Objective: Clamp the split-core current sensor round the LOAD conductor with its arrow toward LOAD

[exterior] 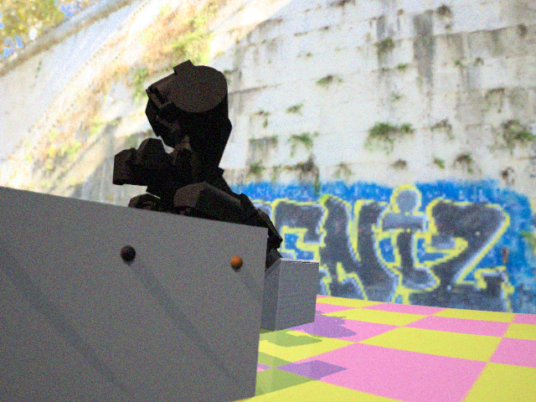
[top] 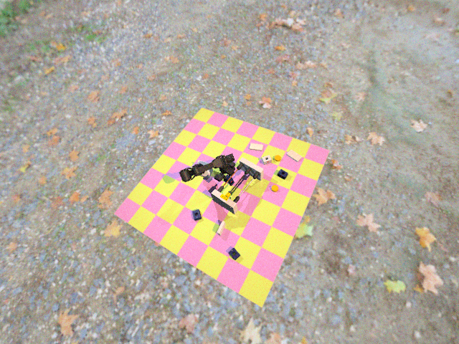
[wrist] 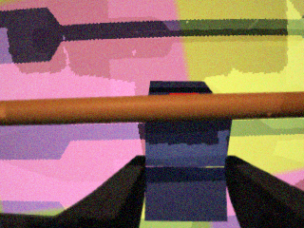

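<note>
My gripper [wrist: 185,162] is shut on the dark blue sensor [wrist: 185,197], one finger against each side. The orange conductor [wrist: 71,109] crosses the wrist view over the sensor's upper part, nearer the camera; its end [exterior: 236,262] shows at the grey panel. A small red mark [wrist: 182,94] shows on the sensor just above the conductor line. A thin seam crosses the sensor at fingertip height. Whether the sensor surrounds the conductor or is latched cannot be told. The arrow's direction and the LOAD lettering are not readable. In the exterior view the panel hides the fingers.
Two upright panels [top: 252,168] [top: 224,201] hold several parallel conductors between them. A yellow piece [top: 225,196] is beside the nearer panel. Dark blocks [top: 282,173] [top: 196,214] [top: 234,253], orange discs [top: 277,158] [top: 275,188] and pale blocks [top: 256,147] [top: 293,155] lie around on the chequered mat.
</note>
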`<state>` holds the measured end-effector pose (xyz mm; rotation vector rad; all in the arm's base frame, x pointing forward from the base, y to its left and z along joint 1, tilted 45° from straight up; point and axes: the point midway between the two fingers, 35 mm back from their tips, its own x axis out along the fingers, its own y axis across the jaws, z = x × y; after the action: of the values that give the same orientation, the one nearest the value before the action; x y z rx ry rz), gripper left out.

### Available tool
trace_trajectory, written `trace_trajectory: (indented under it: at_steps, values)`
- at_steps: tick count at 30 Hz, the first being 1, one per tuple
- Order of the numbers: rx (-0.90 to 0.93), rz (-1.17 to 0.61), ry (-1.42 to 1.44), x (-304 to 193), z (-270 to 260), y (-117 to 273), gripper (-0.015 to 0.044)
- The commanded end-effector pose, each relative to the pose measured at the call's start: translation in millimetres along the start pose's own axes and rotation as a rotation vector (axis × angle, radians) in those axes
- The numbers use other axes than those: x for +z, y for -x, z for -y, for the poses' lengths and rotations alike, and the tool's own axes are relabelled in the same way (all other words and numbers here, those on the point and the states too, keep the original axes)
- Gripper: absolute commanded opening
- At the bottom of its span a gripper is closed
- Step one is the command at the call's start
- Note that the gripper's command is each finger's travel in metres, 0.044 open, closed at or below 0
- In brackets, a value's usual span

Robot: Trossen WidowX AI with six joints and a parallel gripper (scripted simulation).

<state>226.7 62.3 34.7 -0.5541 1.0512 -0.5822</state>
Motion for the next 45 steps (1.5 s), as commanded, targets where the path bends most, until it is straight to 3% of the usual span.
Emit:
trace_trajectory:
  at_steps: [1,27,45]
  values:
    - [0.002,0.005,-0.008,2.1,-0.4,1.3,0.0000]
    - [0.002,0.005,-0.008,2.1,-0.4,1.3,0.0000]
    - [0.003,0.002,-0.006,-53.5,1.0,15.7,0.0000]
